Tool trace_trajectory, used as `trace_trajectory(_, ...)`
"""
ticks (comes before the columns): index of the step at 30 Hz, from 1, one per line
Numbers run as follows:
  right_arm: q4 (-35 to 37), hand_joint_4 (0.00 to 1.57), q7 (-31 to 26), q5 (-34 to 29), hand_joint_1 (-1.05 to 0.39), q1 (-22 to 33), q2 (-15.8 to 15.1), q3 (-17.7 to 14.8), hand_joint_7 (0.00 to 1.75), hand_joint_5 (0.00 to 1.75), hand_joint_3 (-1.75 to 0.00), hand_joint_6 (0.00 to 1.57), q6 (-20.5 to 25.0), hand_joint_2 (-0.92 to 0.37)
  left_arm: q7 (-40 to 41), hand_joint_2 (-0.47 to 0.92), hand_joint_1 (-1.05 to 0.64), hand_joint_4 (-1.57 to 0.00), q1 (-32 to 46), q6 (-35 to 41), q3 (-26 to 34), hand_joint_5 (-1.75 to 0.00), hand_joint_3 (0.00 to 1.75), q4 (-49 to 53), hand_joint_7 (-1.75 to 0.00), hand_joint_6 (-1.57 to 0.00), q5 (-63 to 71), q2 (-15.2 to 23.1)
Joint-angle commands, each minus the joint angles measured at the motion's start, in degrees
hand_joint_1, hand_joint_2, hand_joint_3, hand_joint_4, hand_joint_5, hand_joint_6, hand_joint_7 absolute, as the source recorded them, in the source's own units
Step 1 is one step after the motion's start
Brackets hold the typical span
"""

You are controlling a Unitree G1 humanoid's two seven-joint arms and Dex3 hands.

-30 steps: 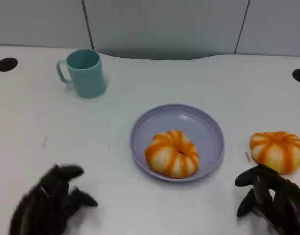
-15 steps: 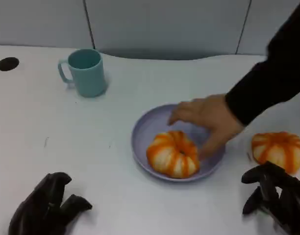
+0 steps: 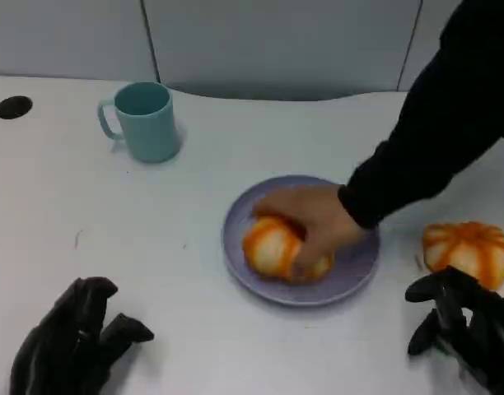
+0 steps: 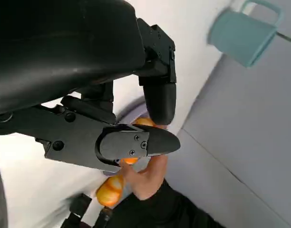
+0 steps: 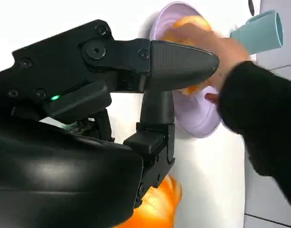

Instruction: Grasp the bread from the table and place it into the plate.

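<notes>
Bread (image 3: 468,252) on table (image 3: 153,247), just beyond right hand (image 3: 462,333), beside plate (image 3: 351,276).

Nearest, left hand (image 3: 75,346) and right hand low over the table, fingers loosely apart, holding nothing. Farther in, lavender plate with a second bun (image 3: 268,247) under a person's hand (image 3: 314,226) in black sleeve (image 3: 433,140). Farthest, teal mug (image 3: 145,122), upright.
</notes>
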Motion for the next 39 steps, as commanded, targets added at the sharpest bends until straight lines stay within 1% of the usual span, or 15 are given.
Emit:
trace_trajectory(1,0.2,0.55,-0.5,0.1,-0.30,0.2,-0.6,-0.6,1.55,1.75,-0.56,0.45,0.7,-0.92,-1.5,0.92,-0.55,-0.49,1.4,0.2,0.3,-1.75,0.35,-1.2,-1.63,-0.29,-0.9,0.5)
trace_trajectory(4,0.2,0.55,-0.3,0.3,-0.29,0.3,-0.8,-0.6,1.55,1.75,-0.56,0.45,0.8,-0.92,-1.3,0.92,-0.56,-0.49,2.0,-0.4,-0.2,-1.75,0.34,-2.9,-1.63,-0.31,-0.4,0.2)
trace_trajectory(8,0.2,0.55,-0.2,0.2,-0.29,0.4,-0.8,-0.6,1.55,1.74,-0.56,0.44,0.6,-0.92,-1.2,0.92,-0.56,-0.49,2.4,0.0,-0.1,-1.75,0.33,-2.9,-1.68,-0.29,-0.7,0.3)
trace_trajectory(12,0.5,0.55,0.2,0.5,-0.29,0.3,-0.8,-0.7,1.56,1.75,-0.56,0.44,0.4,-0.92,-1.7,0.92,-0.55,-0.49,2.4,0.3,0.0,-1.75,0.36,-2.7,-1.69,-0.28,-1.0,0.6)
trace_trajectory(17,0.1,0.56,0.2,0.2,-0.30,0.7,-0.8,-0.5,1.56,1.75,-0.56,0.44,-0.2,-0.92,-1.0,0.92,-0.54,-0.47,2.3,0.8,0.0,-1.75,0.35,-3.0,-1.66,-0.28,-0.8,0.7)
trace_trajectory(23,0.0,0.57,0.6,0.2,-0.30,0.9,-0.7,-0.3,1.56,1.75,-0.56,0.45,-0.8,-0.92,-1.0,0.92,-0.54,-0.47,2.2,0.7,0.1,-1.75,0.35,-2.8,-1.67,-0.27,-0.6,0.8)
trace_trajectory(27,0.4,0.56,0.0,-0.6,-0.29,1.0,-0.6,0.1,1.56,1.74,-0.57,0.44,-0.9,-0.92,-1.8,0.92,-0.55,-0.47,2.2,-0.8,0.0,-1.75,0.35,-1.4,-1.68,-0.27,0.3,1.0)
trace_trajectory(30,-0.5,0.56,-0.3,-0.7,-0.29,1.7,-0.4,0.2,1.55,1.74,-0.56,0.44,-0.2,-0.92,-2.7,0.92,-0.54,-0.47,2.6,-0.4,0.4,-1.75,0.36,-1.1,-1.67,-0.27,-0.4,1.0)
trace_trajectory(34,-1.5,0.55,0.0,-1.0,-0.29,2.6,-0.8,0.5,1.54,1.74,-0.55,0.44,-0.5,-0.92,-2.7,0.92,-0.56,-0.47,2.5,-0.8,0.6,-1.75,0.34,-1.0,-1.69,-0.27,-0.1,0.9)
trace_trajectory(39,-1.4,0.54,0.9,-0.3,-0.30,2.3,-1.2,-0.1,1.54,1.75,-0.55,0.44,-0.7,-0.92,-1.6,0.92,-0.56,-0.47,2.1,-1.4,0.7,-1.75,0.32,-0.9,-1.70,-0.27,0.4,0.2)
